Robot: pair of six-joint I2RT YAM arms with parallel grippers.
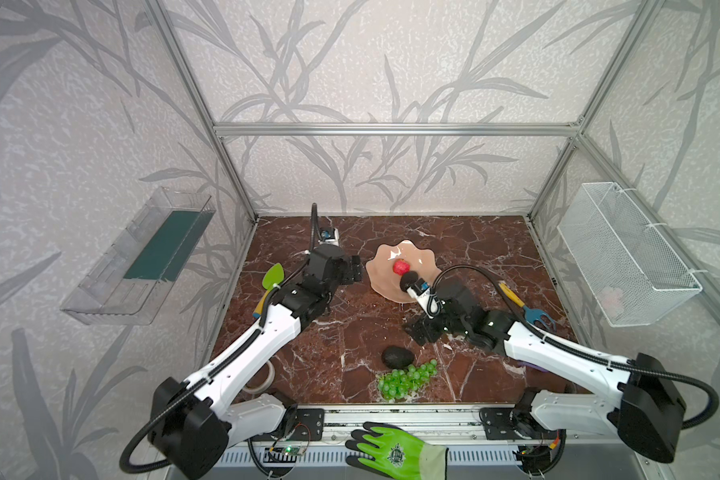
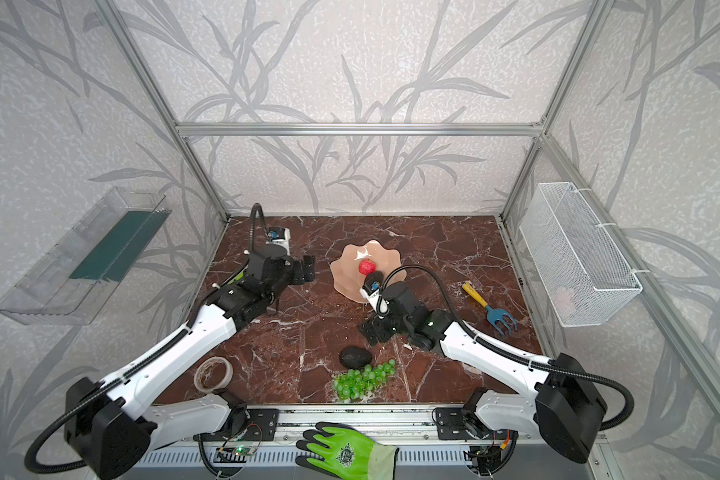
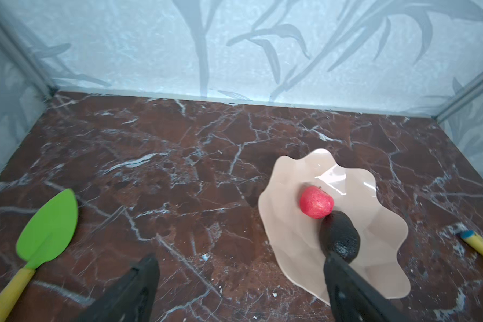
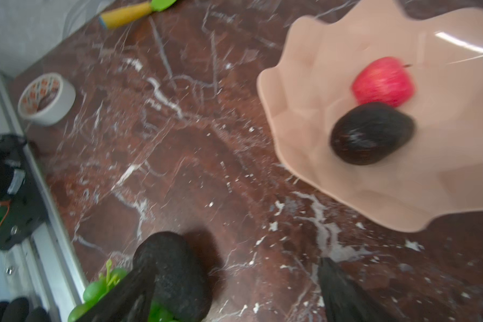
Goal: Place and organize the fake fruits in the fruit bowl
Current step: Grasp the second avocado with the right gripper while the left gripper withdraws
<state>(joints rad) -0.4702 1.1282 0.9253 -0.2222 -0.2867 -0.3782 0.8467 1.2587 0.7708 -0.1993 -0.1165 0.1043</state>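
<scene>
The peach-pink fruit bowl holds the red apple and a dark avocado touching it. In both top views a second avocado lies on the table near the front, against the green grapes. My left gripper stands open just left of the bowl, empty. My right gripper is open between bowl and front avocado, which lies beside one finger, not gripped.
A green trowel lies at the left, a blue rake at the right, a tape roll front left. A green glove rests on the front rail. A wire basket and clear tray hang on the side walls.
</scene>
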